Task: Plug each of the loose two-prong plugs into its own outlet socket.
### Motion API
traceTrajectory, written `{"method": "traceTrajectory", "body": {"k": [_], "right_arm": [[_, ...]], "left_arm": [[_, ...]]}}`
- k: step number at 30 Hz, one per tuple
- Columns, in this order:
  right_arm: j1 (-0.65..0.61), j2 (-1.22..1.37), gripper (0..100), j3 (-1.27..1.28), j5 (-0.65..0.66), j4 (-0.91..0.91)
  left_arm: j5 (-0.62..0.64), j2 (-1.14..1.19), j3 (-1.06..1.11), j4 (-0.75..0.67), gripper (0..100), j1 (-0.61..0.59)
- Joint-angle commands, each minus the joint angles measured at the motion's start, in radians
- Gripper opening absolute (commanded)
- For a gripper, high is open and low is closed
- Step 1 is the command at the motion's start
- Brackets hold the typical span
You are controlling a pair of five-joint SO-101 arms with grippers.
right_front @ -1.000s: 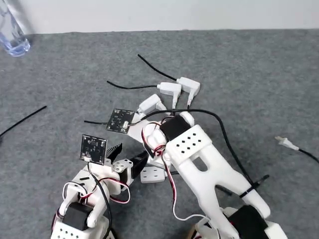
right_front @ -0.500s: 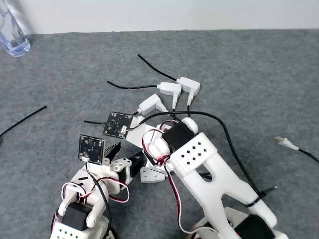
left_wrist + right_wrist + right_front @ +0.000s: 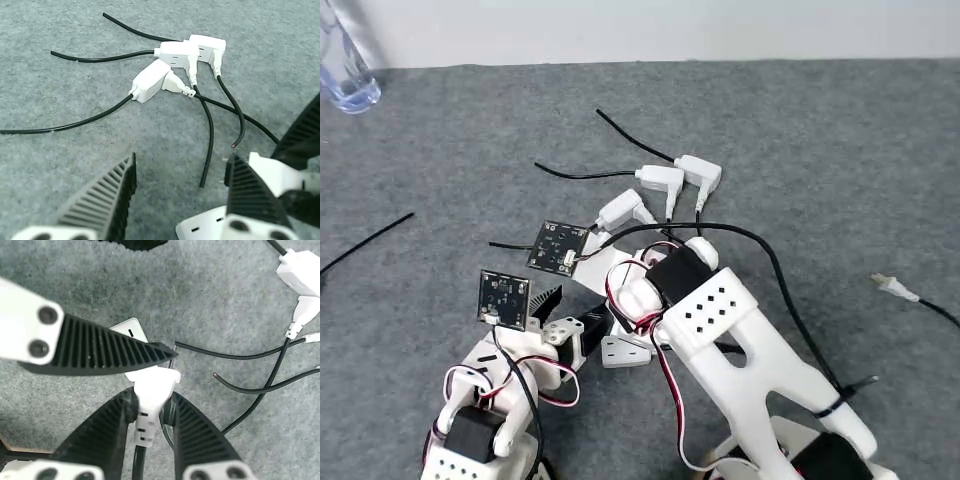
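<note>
A white outlet socket [image 3: 626, 352] lies on the grey carpet between the two arms; it also appears in the wrist views, socket [image 3: 202, 232] and socket [image 3: 129, 329]. My right gripper [image 3: 612, 312] hangs just above it. In the right wrist view the right gripper [image 3: 156, 376] is shut on a white two-prong plug [image 3: 151, 390], whose black cord trails back between the fingers. My left gripper [image 3: 182, 162] stands open beside the socket, left gripper [image 3: 572, 315], holding nothing. Another loose plug [image 3: 892, 287] lies far right on its black cord.
Three white sockets with plugs in them sit in a cluster farther back: [image 3: 621, 210], [image 3: 660, 178], [image 3: 700, 171], with black cords fanning out. A clear bottle [image 3: 345, 75] stands at the back left corner. A stray cord [image 3: 365, 243] lies left.
The right arm has shifted only slightly with the plug. The left arm has barely moved.
</note>
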Motion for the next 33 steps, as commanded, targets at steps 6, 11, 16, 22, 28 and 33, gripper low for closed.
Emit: {"method": "traceTrajectory", "body": {"k": [6,11,16,22,28,33], "right_arm": [[-0.053,-0.044,0.9,-0.123,-0.009,0.004],[-0.054,-0.041,0.9,-0.123,-0.008,-0.002],[-0.053,-0.033,0.9,-0.117,-0.002,-0.002],[-0.050,-0.033,0.9,-0.114,0.002,0.007],[-0.024,-0.041,0.9,-0.025,0.043,-0.002],[0.111,-0.033,0.9,0.038,0.058,-0.067]], "left_arm": [[0.005,-0.015,-0.004,-0.020,28,0.002],[0.005,-0.015,-0.004,-0.020,28,0.002],[0.005,-0.015,-0.004,-0.020,27,0.002],[0.003,-0.015,0.016,-0.021,27,0.003],[0.003,-0.015,0.016,-0.021,27,0.003],[0.003,-0.015,0.016,-0.021,27,0.003]]}}
